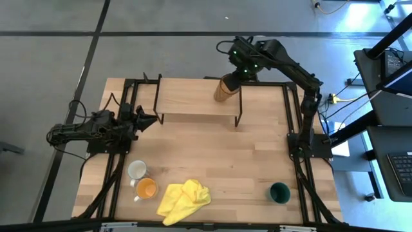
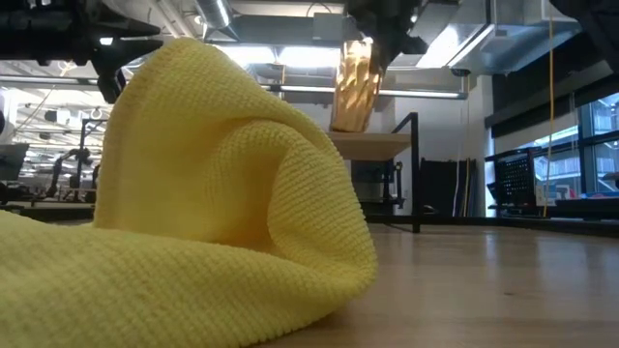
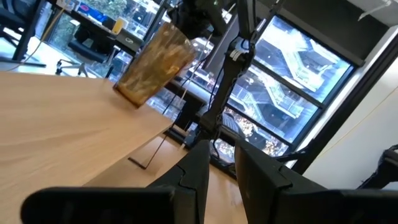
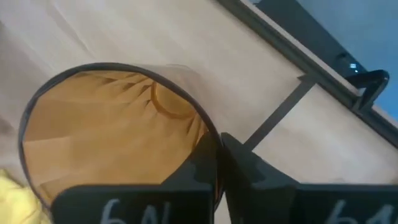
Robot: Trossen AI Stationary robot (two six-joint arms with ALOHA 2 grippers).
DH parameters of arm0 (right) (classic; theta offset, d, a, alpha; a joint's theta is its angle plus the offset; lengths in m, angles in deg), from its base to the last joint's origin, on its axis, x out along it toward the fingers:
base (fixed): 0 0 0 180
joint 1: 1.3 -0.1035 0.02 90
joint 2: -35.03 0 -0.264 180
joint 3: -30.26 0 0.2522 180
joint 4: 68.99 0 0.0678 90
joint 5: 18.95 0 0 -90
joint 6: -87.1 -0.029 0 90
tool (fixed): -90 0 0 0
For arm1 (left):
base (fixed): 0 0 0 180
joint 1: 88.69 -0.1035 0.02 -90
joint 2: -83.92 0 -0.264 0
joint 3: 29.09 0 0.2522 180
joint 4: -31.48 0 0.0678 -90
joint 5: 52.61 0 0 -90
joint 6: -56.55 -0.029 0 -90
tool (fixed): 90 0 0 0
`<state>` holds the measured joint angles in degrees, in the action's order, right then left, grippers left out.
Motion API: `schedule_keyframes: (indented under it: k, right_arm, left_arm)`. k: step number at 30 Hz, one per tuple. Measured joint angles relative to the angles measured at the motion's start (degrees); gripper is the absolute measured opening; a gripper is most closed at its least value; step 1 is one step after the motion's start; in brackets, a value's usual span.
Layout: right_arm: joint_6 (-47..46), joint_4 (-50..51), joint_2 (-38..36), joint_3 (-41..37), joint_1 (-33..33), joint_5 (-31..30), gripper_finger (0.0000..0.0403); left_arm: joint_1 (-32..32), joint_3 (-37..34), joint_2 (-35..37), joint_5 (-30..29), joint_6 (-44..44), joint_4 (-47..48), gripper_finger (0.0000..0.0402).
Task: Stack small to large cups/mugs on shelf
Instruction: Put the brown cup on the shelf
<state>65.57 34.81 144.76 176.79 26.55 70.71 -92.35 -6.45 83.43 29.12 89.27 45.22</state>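
Note:
The tall amber tumbler (image 1: 224, 89) is at the right end of the light-wood shelf (image 1: 193, 98), a little tilted, with its base at the board (image 2: 348, 128). My right gripper (image 1: 240, 69) is shut on its rim from above. My left gripper (image 1: 149, 118) waits empty by the shelf's left legs, its fingers (image 3: 200, 167) nearly together. The white-grey mug (image 1: 136, 169) and the small orange mug (image 1: 147, 189) stand on the table near its front left. The dark green cup (image 1: 279, 192) stands at the front right. My right gripper pinches the tumbler's wall at the rim (image 4: 210, 138), one finger inside the tumbler and one outside. The fingers come from above, slanting in from the table's far right. The tumbler hangs a little tilted below them, its base on or just above the shelf board; I cannot tell which.
A crumpled yellow cloth (image 1: 184, 200) lies at the table's front middle, beside the orange mug, and fills most of the low view (image 2: 193, 193). The rest of the shelf board left of the tumbler is bare. Black frame rails run along the table's left and right sides.

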Motion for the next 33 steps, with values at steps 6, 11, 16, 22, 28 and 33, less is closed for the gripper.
schedule_keyframes:
  k: [6,11,16,22,28,33]
  right_arm:
    - [0.74,-0.05,-0.74,1.42,0.17,-2.59,0.0012]
    - [-0.47,-0.04,-0.74,1.42,0.54,-0.25,0.0012]
    - [-0.74,0.01,-0.74,0.87,1.02,0.42,0.0025]
    - [-0.92,-0.01,-0.76,0.87,1.43,-0.1,0.0049]
    - [-1.6,-0.03,-0.76,0.87,1.52,-0.09,0.0052]
    - [-1.23,-0.04,-0.76,0.87,1.56,-0.09,0.0052]
  left_arm:
    - [-0.01,0.0,0.0,-0.01,0.23,1.3,0.0071]
    - [-0.02,0.0,0.0,0.0,0.21,1.37,0.0071]
    - [-0.02,0.0,0.0,0.0,0.19,1.35,0.0071]
    - [0.0,0.0,0.0,0.0,0.17,1.35,0.0071]
    - [-0.02,-0.01,0.0,0.0,-0.25,1.35,0.0071]
    - [-0.02,0.0,0.0,0.0,-0.29,1.35,0.0071]
